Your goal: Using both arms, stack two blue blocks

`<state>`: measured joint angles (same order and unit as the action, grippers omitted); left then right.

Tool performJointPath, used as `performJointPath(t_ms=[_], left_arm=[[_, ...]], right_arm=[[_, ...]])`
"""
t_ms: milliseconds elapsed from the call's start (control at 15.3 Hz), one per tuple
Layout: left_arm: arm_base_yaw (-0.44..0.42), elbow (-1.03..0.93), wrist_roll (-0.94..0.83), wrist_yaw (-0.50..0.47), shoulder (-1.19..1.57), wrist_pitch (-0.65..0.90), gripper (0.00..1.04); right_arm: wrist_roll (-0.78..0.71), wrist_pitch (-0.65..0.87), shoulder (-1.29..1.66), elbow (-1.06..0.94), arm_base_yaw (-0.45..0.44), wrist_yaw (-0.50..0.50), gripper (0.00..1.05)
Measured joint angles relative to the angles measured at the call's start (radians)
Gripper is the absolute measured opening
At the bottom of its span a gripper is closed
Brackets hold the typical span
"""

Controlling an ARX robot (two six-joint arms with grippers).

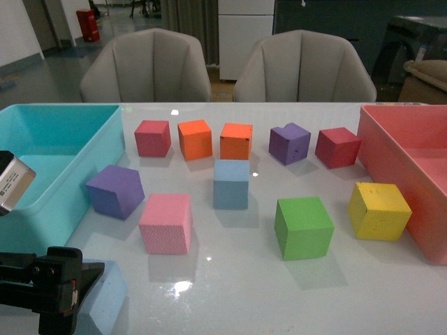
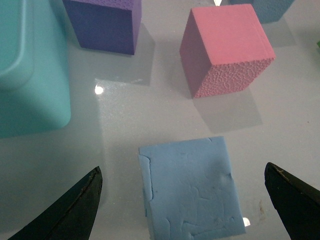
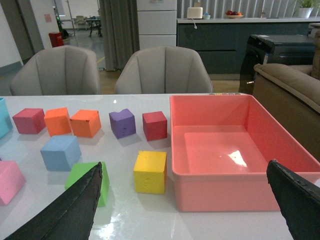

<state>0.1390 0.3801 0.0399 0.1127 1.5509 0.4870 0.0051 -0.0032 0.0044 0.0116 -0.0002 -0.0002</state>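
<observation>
Nothing was stacked yet. The left gripper [image 2: 182, 172] hung spread either side of the near blue block [image 2: 190, 192] (not gripping). The far blue block [image 1: 231, 183] sat untouched, and the right gripper [image 3: 185, 167] was spread and empty.

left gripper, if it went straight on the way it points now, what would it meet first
Likely the blue block, which sits centred in the open left gripper. How far off it is remains unclear.

Nothing legible anywhere. Tiny dark print on a sticker [image 1: 10, 184] stuck to the left gripper's wrist-camera housing, too small to read. Pinkish sign [image 3: 48, 18] on the far wall, blurred beyond reading.
</observation>
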Motion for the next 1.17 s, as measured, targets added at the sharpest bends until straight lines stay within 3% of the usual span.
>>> performJointPath(t_ms=[1109,1174], left_arm=[[0.014,0.055,0.013,-0.024,0.321,0.136,0.98],[0.021,0.055,0.013,-0.026,0.322,0.139,0.89]], right_arm=[[0.000,0.000,0.000,0.000,0.000,0.000,0.98],[0.000,0.000,0.000,0.000,0.000,0.000,0.98]])
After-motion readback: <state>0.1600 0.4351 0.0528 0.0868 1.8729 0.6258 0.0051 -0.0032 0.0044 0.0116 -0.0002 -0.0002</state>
